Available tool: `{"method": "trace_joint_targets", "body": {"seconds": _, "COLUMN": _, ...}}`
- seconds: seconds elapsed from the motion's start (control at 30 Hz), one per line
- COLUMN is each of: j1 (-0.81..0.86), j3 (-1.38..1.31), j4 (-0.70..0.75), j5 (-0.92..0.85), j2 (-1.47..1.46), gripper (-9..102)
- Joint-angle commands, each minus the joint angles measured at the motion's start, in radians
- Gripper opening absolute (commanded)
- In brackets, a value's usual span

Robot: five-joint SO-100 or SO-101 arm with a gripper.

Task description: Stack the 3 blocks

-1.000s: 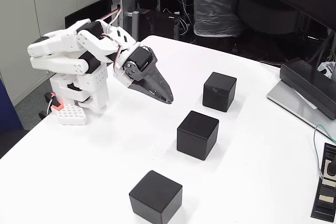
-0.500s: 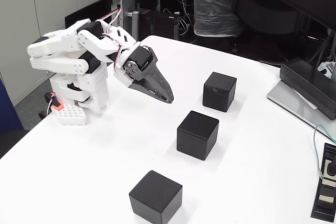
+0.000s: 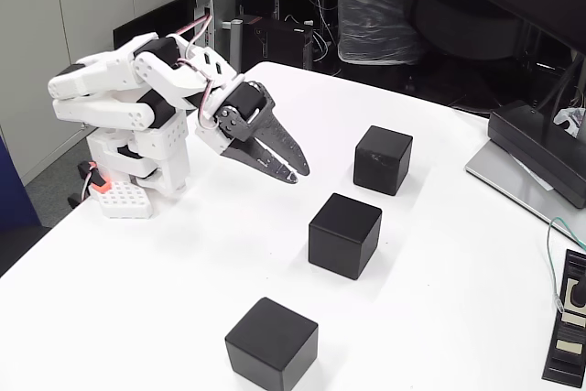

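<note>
My pincer (image 3: 298, 173) hung slightly parted, holding nothing, left of three black cubes: far (image 3: 383, 159), middle (image 3: 344, 234), near (image 3: 272, 343).

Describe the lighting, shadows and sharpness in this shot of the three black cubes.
In the fixed view, even overhead light leaves the white table bright, nearly washed out; each block, far, middle and near, casts only a faint soft shadow; their matte faces show a dull sheen without glare; the gripper and cubes look sharp, with no motion blur; the background is dim.
</note>
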Motion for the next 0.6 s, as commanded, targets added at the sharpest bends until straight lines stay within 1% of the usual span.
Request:
{"method": "trace_joint_targets", "body": {"seconds": 0.0, "j1": -0.002, "j3": -0.061, "j4": 0.034, "j5": -0.115, "j2": -0.002, "gripper": 16}}
{"method": "trace_joint_targets", "body": {"seconds": 0.17, "j1": -0.002, "j3": -0.124, "j4": 0.101, "j5": -0.202, "j2": -0.003, "gripper": 24}}
{"method": "trace_joint_targets", "body": {"seconds": 0.37, "j1": -0.011, "j3": -0.212, "j4": 0.149, "j5": -0.224, "j2": -0.006, "gripper": 24}}
{"method": "trace_joint_targets", "body": {"seconds": 0.57, "j1": -0.012, "j3": -0.284, "j4": 0.160, "j5": -0.313, "j2": -0.008, "gripper": 25}}
